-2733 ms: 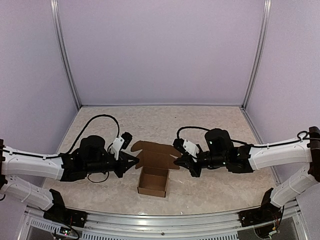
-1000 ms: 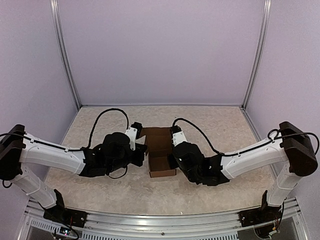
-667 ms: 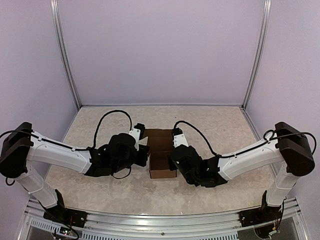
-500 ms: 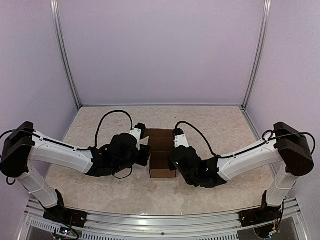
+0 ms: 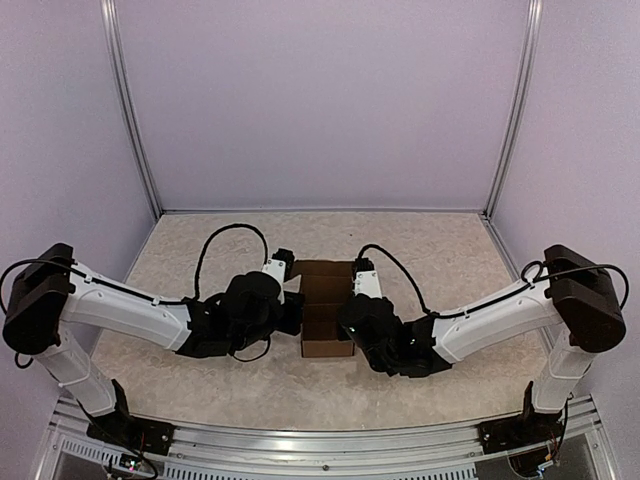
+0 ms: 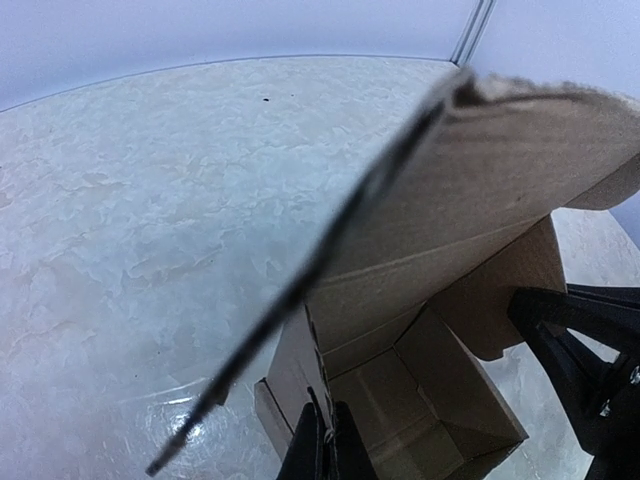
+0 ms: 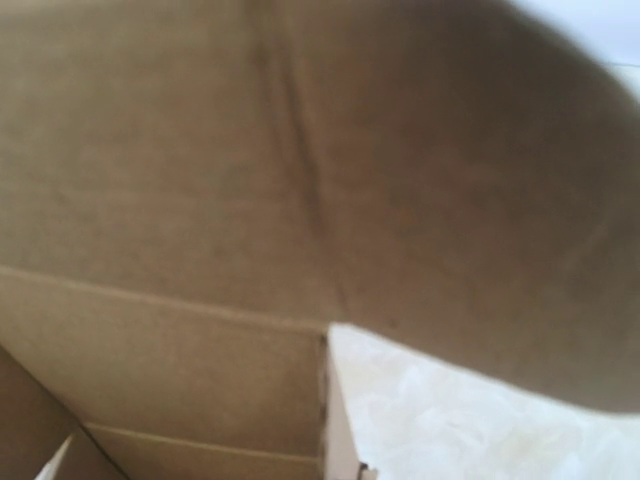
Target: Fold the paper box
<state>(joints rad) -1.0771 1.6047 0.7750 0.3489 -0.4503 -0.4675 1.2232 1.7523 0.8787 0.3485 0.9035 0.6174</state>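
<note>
Both arms have closed in from the sides. My left gripper and right gripper, each clenched on a side flap, now flank the paper box at mid-counter. Its lid flap, flat before, now tilts up over the open tray, so I judge the closing fold has begun.

Clad in smooth white shells along the left arm and right arm, with bulky black housings at shoulders, elbows and wrists. Looped over each wrist by a thin black cable — next to a small white block. Tipped at the left gripper with slim, tapering matte-black fingers.
</note>
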